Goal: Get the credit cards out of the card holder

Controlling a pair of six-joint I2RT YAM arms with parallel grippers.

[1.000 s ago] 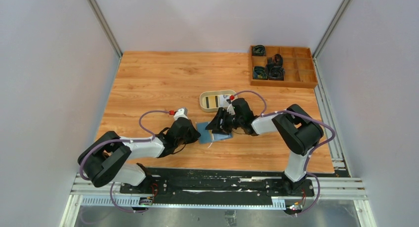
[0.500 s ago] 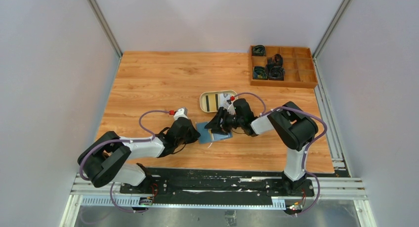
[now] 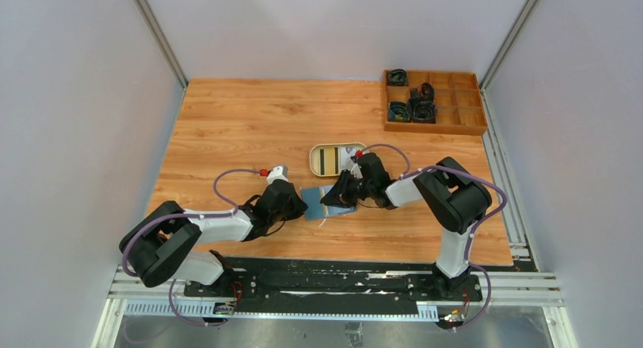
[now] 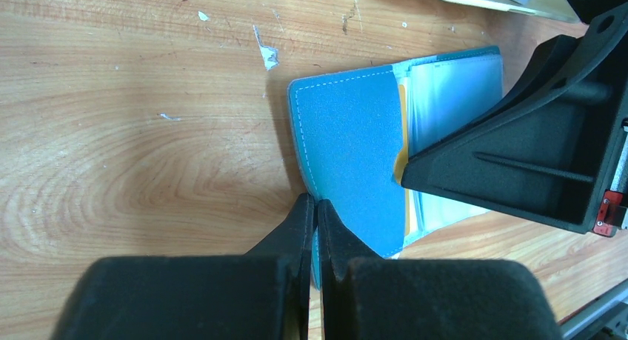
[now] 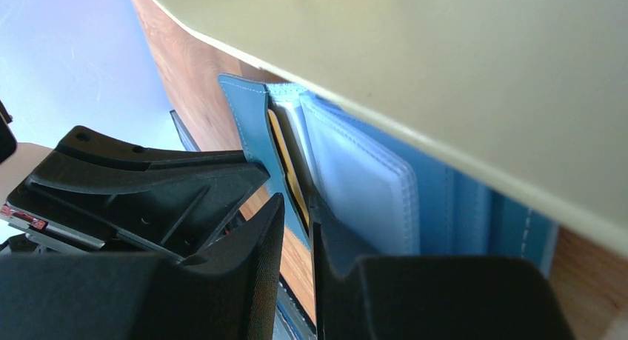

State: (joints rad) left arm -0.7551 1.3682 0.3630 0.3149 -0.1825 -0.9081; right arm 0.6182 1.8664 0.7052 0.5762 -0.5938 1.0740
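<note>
Left wrist view: the card holder (image 4: pixel 348 155) is lying on the wooden table (image 4: pixel 133 132), partly unfolded. Its teal-blue outer cover, edged with pale stitching, is facing up on the near side. Beyond the cover's edge, a stack of clear, light blue-grey sleeves (image 4: pixel 452 88) is fanning out. A thin tan-yellow credit card (image 4: pixel 402 125) is showing only as a narrow strip, tucked between the cover and the sleeves.

The left gripper (image 4: pixel 316 203) is pinching the cover's near edge. Its two black fingers are pressed together, with a sliver of teal caught between them.

The right gripper (image 5: pixel 296 207) is coming in from the opposite side, with its fingers drawn close and only a slim slit between them. In the right wrist view, the cover's stitched edge and the yellow card are both running down into that slit. I cannot tell whether the fingers are actually clamping either one. One black fingertip is sitting against the card's strip in the left wrist view.

From above, the holder is sitting in the middle of the table's near half, between the two grippers. A beige oval tray (image 3: pixel 312 158) is lying just beyond it, close to the right wrist, and is holding a dark-striped item. A wooden compartment box (image 3: pixel 434 128) is standing well apart at the far right corner, with dark objects (image 3: pixel 422 105) in several cells.
</note>
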